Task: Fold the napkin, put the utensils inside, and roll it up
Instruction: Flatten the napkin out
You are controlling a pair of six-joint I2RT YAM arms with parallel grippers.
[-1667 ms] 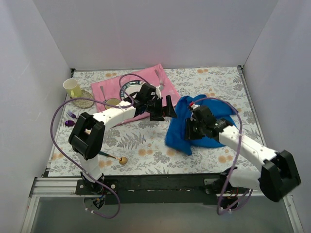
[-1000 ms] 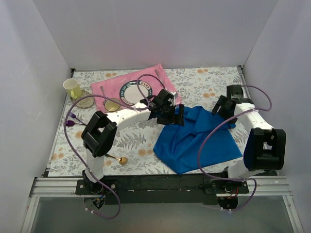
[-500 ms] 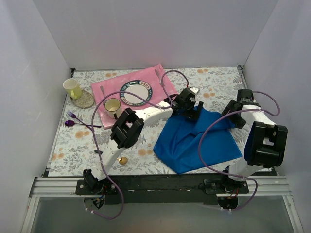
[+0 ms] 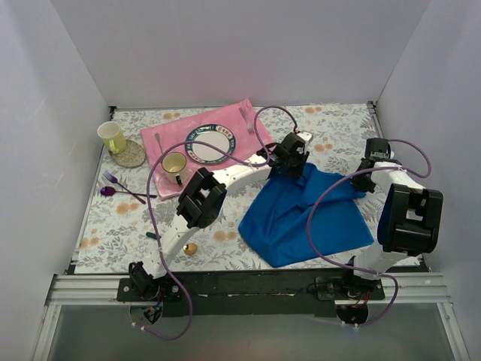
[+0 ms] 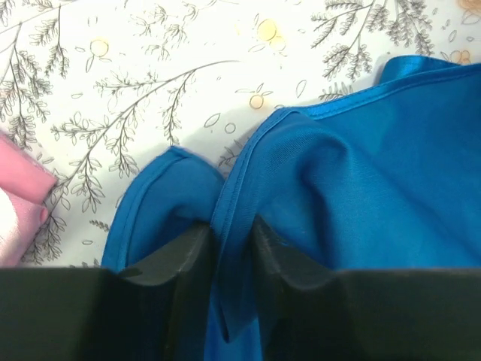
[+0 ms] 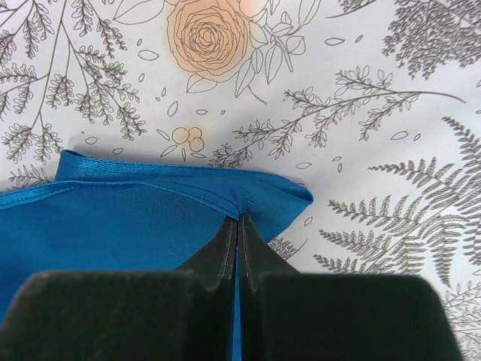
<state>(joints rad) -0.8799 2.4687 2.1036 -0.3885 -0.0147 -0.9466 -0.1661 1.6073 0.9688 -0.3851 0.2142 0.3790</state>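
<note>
The blue napkin (image 4: 308,214) lies spread and rumpled on the right half of the table. My left gripper (image 4: 289,167) is at its far left corner. In the left wrist view a raised fold of the napkin (image 5: 376,165) stands pinched between the jaws of the left gripper (image 5: 229,233). My right gripper (image 4: 363,183) is at the far right corner. In the right wrist view the right gripper (image 6: 237,222) is shut on the hem of the napkin (image 6: 113,218). The gold bowl of the spoon (image 4: 191,248) shows near the front edge beside the left arm; its green handle end shows on the arm's other side.
A pink mat (image 4: 248,113) at the back left carries a plate (image 4: 210,143), a mug (image 4: 174,164) and a silver fork (image 4: 244,116). A yellow cup (image 4: 113,137) stands on a coaster at far left. Purple fork and spoon (image 4: 113,184) lie near the left wall.
The bunched napkin has been spread out. Both arms moved to its far corners, and both grippers, open a moment ago, have closed on the cloth.
</note>
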